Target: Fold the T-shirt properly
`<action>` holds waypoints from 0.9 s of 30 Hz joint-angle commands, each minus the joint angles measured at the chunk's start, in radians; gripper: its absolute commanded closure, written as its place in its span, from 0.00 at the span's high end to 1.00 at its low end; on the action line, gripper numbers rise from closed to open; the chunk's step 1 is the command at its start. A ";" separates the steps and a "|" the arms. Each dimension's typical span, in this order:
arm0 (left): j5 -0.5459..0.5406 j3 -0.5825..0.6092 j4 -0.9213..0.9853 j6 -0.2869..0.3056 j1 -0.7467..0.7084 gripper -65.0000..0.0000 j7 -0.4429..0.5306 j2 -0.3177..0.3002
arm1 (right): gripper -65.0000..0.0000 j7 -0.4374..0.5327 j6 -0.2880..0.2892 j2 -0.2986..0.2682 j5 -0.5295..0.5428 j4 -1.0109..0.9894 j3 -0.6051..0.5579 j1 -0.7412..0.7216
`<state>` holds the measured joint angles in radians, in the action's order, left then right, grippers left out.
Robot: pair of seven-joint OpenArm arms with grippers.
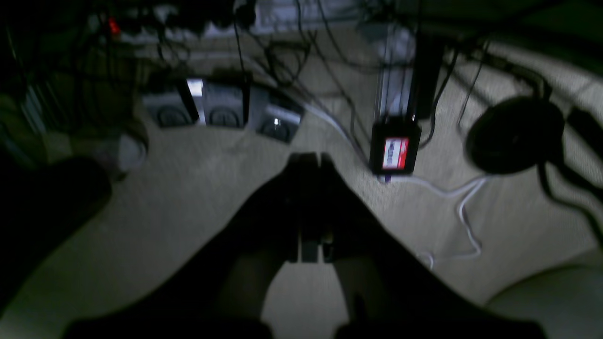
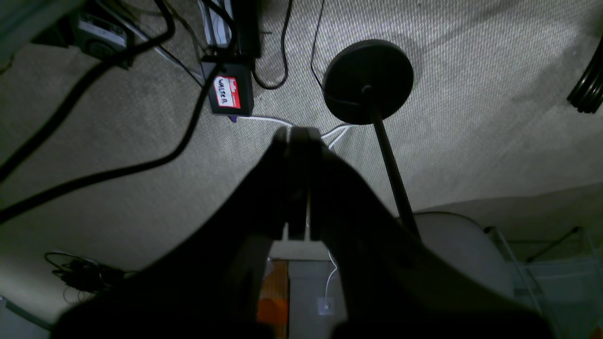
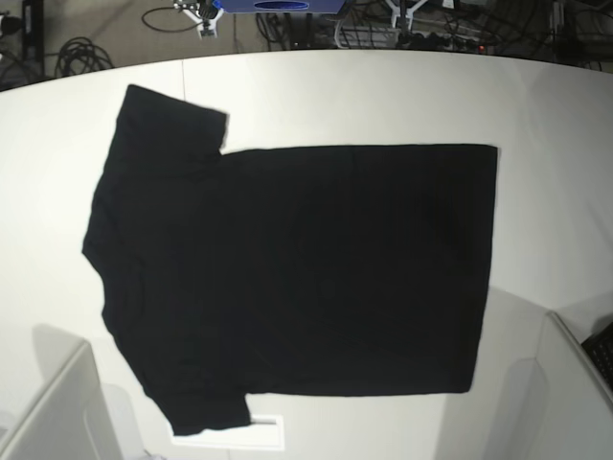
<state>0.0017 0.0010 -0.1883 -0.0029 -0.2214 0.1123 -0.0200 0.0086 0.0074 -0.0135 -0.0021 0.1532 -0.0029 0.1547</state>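
Both grippers, left (image 1: pixel 311 162) and right (image 2: pixel 297 136), pinched empty; T-shirt (image 3: pixel 297 268) flat on table (image 3: pixel 536 105)

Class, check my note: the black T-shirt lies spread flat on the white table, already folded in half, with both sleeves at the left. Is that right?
Not folded. The base view shows the T-shirt spread flat on the white table, full length, both sleeves at the left.

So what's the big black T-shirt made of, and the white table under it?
The large plain black short-sleeved T-shirt looks like soft matte cloth: it lies flat and limp, with faint creases. The smooth white table looks hard, maybe laminate or painted board; it shows a slight sheen. I can't tell exactly.
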 commanded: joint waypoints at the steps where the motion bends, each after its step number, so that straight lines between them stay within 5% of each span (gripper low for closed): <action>1: -0.001 -0.002 0.006 -0.004 -0.011 0.00 0.002 -0.002 | 0.00 0.014 -0.010 -0.001 -0.003 0.001 -0.001 0.009; 7: 0.004 0.009 0.008 -0.004 -0.011 0.00 0.002 -0.002 | 0.00 0.077 -0.010 -0.001 -0.003 0.001 -0.001 0.027; 13: 0.010 0.009 0.006 -0.004 -0.013 0.00 0.011 -0.002 | 0.00 -0.069 -0.010 -0.001 -0.003 0.001 -0.001 0.012; 27: 0.011 0.011 0.006 -0.004 -0.009 0.00 0.005 -0.002 | 0.00 0.001 -0.010 -0.001 -0.003 0.001 -0.001 0.019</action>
<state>0.0105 0.0082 -0.1818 -0.0032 -0.2203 0.1162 -0.0200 0.0082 0.0074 -0.0135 -0.0048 0.1535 -0.0029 0.1669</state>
